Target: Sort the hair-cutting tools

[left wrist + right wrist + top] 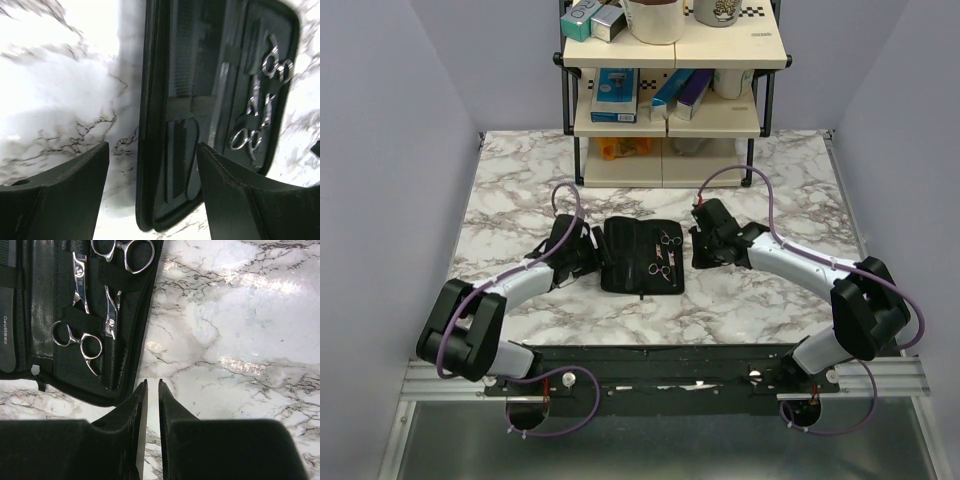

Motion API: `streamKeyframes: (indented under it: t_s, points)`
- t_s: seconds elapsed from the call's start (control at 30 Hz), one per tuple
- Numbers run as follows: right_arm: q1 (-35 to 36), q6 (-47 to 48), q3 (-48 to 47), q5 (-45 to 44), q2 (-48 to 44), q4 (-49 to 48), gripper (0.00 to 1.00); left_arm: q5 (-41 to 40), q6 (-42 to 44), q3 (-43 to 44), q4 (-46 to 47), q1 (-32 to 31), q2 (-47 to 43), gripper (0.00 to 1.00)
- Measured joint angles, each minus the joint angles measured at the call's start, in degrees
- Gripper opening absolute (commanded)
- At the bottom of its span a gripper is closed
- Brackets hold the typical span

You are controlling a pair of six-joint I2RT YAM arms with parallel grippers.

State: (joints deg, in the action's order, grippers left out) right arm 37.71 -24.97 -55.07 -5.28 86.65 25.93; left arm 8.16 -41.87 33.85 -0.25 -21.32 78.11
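A black pouch lies unfolded in the middle of the table. Two silver scissors sit strapped in its right half; the right wrist view shows one pair with loops toward me and another with loops away. Black combs are tucked under a band in the left half. My left gripper is open at the pouch's left rim, which shows in the gap between its fingers. My right gripper hovers just right of the pouch, jaws a narrow slit apart, holding nothing.
A shelf unit stands at the back of the table with blue and purple boxes and white pots on it. Grey walls close in the left and right sides. Bare marble lies right of the pouch.
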Motion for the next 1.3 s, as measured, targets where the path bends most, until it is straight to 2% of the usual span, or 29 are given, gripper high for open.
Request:
streamKeyframes:
  t_s: [0.2,0.37,0.47,0.5,0.53,0.7,0.87,1.03,1.3]
  points:
    - [0.00,-0.50,1.46,-0.87,0.42,-0.63,0.13,5.05,-0.81,-2.67,12.13,0.00,4.81,0.77]
    - [-0.02,-0.81,1.55,-1.62,5.38,-2.60,0.08,7.28,-1.05,-4.11,18.53,0.02,6.54,0.75]
    - [-0.02,-1.07,1.22,-1.73,8.76,-3.85,0.06,8.07,-1.05,-4.44,20.35,0.15,7.21,0.64]
    - [-0.02,-1.09,0.37,-1.77,9.64,-5.16,0.06,8.26,-1.09,-4.66,20.70,0.22,7.28,0.52]
    - [-0.02,-1.09,0.37,-1.77,9.64,-5.16,0.06,8.39,-0.96,-4.79,20.87,0.26,7.41,0.48]
    - [0.00,-0.94,-1.70,-1.70,11.67,-5.38,0.06,9.53,-1.05,-5.38,21.81,0.42,8.48,0.36]
    - [-0.02,-0.22,-2.56,-1.01,12.44,-5.55,0.06,10.78,-1.81,-5.49,23.71,0.63,8.57,0.30]
    - [-0.02,2.01,-2.95,0.48,12.92,-6.49,0.08,10.12,-2.73,-4.50,20.83,0.02,6.84,0.31]
    - [0.31,4.22,-3.17,-3.39,10.10,-3.45,0.10,-0.31,-4.55,3.13,2.80,-6.67,0.02,0.32]
